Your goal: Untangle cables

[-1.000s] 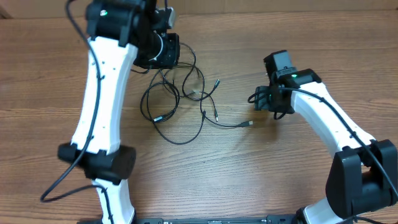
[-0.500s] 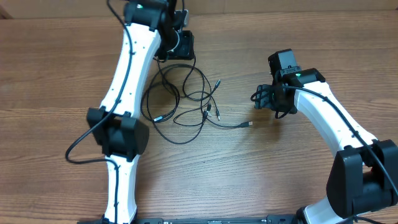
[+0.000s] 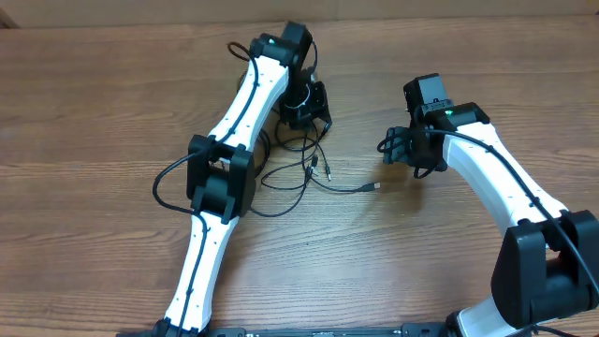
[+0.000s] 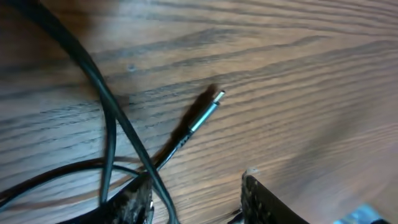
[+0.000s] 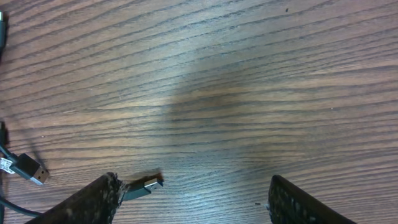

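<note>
— How do the arms look?
— Both the left arm (image 3: 245, 98) and right arm (image 3: 487, 178) have white shells, black joints (image 3: 220, 178) and loose black wiring (image 3: 161, 187). There's a green light (image 3: 444, 116) on the right.
— And the grippers?
— The left gripper (image 4: 199, 208) and right gripper (image 5: 193, 202) are black and rough-textured.

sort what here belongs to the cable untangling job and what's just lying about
Belongs to the job:
- cables, tangled on the table
- silver plug end of one cable
- left gripper, open over the tangle
- right gripper, open, holding nothing

Just there:
- wooden table
- thick arm wiring, part of the robot, not a cable to untangle
</note>
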Action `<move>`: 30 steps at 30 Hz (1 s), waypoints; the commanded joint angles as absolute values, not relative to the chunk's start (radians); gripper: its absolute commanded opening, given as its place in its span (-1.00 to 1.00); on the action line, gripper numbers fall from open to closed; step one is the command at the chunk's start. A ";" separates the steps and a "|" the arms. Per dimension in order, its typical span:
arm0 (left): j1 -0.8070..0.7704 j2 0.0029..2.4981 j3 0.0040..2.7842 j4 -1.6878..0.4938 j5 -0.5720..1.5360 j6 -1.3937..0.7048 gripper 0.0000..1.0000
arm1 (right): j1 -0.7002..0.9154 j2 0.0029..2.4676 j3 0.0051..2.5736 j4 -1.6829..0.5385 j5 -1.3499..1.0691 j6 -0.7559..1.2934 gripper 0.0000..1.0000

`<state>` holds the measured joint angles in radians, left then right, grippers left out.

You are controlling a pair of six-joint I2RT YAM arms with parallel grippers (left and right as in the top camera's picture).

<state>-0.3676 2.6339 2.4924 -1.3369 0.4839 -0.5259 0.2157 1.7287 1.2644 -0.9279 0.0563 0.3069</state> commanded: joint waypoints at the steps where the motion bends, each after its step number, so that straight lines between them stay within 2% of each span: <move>1: -0.377 2.655 2.495 -1.334 0.518 -0.581 -0.15 | 0.213 1.710 1.271 -0.926 0.057 0.311 0.49; 8: -0.401 2.656 2.494 -1.300 0.361 -0.633 -0.16 | 0.213 1.710 1.271 -0.934 0.057 0.311 0.48; 9: -0.409 2.656 2.494 -1.271 0.357 -0.632 -0.21 | 0.213 1.710 1.271 -0.935 0.057 0.311 0.48; 10: -0.413 2.656 2.494 -1.250 0.353 -0.632 -0.46 | 0.213 1.710 1.271 -0.938 0.057 0.311 0.48; 11: -0.414 2.656 2.494 -1.239 0.355 -0.632 -0.82 | 0.213 1.710 1.271 -0.941 0.057 0.311 0.47; 12: -0.414 2.656 2.494 -1.234 0.356 -0.632 -0.92 | 0.213 1.710 1.271 -0.946 0.057 0.311 0.47; 15: -0.411 2.655 2.506 -1.239 0.356 -0.620 -0.92 | 0.213 1.710 1.271 -0.953 0.058 0.311 0.47; 20: -0.400 2.614 2.706 -1.283 0.360 -0.480 -0.92 | 0.213 1.710 1.271 -0.953 0.058 0.311 0.47; 26: -0.397 2.430 3.078 -1.290 0.363 -0.231 -0.92 | 0.213 1.710 1.271 -0.952 0.058 0.311 0.47; 30: -0.397 2.307 3.115 -1.295 0.363 -0.171 -0.92 | 0.213 1.710 1.271 -0.952 0.058 0.311 0.47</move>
<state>-0.4034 2.4477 3.0615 -1.2907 0.3622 -0.2840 0.2157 1.7287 1.2644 -0.9565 0.0563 0.3073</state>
